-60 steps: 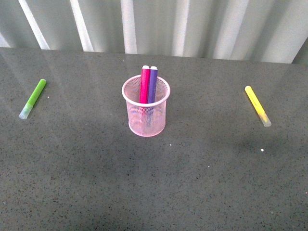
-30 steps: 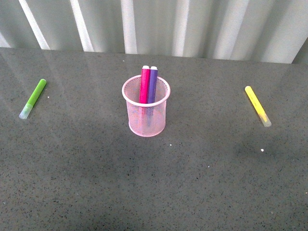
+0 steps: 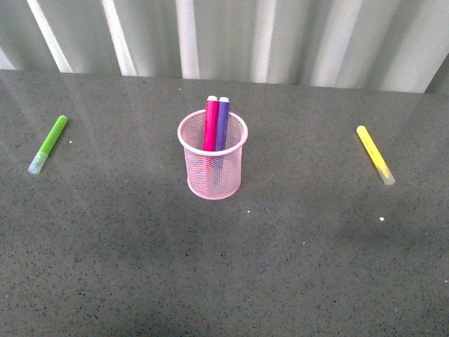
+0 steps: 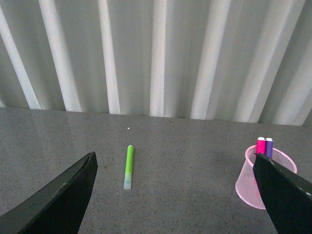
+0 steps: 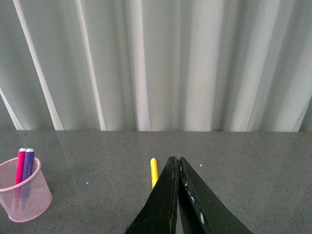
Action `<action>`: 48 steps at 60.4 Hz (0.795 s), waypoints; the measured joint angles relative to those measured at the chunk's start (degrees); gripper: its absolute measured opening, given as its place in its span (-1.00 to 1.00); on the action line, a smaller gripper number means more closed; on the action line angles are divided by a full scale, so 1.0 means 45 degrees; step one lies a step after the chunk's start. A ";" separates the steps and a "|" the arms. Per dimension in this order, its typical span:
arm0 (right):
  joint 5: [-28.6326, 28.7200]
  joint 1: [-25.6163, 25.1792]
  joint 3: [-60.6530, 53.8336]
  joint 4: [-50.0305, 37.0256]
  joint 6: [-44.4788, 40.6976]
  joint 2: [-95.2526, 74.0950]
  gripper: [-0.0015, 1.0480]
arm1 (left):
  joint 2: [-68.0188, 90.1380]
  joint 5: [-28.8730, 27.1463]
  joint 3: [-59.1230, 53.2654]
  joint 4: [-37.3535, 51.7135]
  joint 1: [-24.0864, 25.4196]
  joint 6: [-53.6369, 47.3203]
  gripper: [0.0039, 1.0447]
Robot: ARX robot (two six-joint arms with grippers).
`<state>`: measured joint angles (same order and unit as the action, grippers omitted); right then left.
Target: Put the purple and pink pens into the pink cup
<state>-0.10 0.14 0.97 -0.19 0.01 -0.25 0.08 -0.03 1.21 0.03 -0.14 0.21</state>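
Left fingers [image 4: 58,195] spread wide, empty; right fingers [image 5: 187,195] seemingly pressed together. Pink pen [image 3: 210,125] and purple pen [image 3: 222,125] stand in the pink cup [image 3: 212,184].

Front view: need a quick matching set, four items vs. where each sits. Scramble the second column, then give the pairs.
Items:
1. pink pen
2. green marker
3. yellow marker
4. pink cup

Places:
A. lying flat, far right of table
B. upright at table centre
C. standing in the cup beside the purple pen
D. lying flat, far left of table

Pairs: 1-C, 2-D, 3-A, 4-B
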 joint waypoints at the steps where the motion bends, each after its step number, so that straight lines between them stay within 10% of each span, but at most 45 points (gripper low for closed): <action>1: 0.0000 0.0000 0.0000 0.0015 0.0000 0.0000 -0.93 | 0.0000 0.0000 0.0000 0.0000 0.0000 0.0000 0.88; 11: 0.0000 0.0000 0.0000 0.0019 -0.0005 0.0000 -0.89 | 0.0000 0.0000 0.0000 0.0000 0.0000 0.0000 0.88; 39: 0.0005 0.0000 0.0000 0.0019 0.0010 0.0000 0.88 | 0.0000 0.0000 0.0000 0.0000 0.0000 0.0000 0.88; 48: 0.0005 0.0000 0.0000 0.0019 0.0010 0.0000 0.87 | 0.0000 0.0000 0.0000 0.0000 0.0000 0.0000 0.88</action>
<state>-0.08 0.14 0.97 -0.10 0.05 -0.25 0.08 -0.03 1.21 0.03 -0.14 0.21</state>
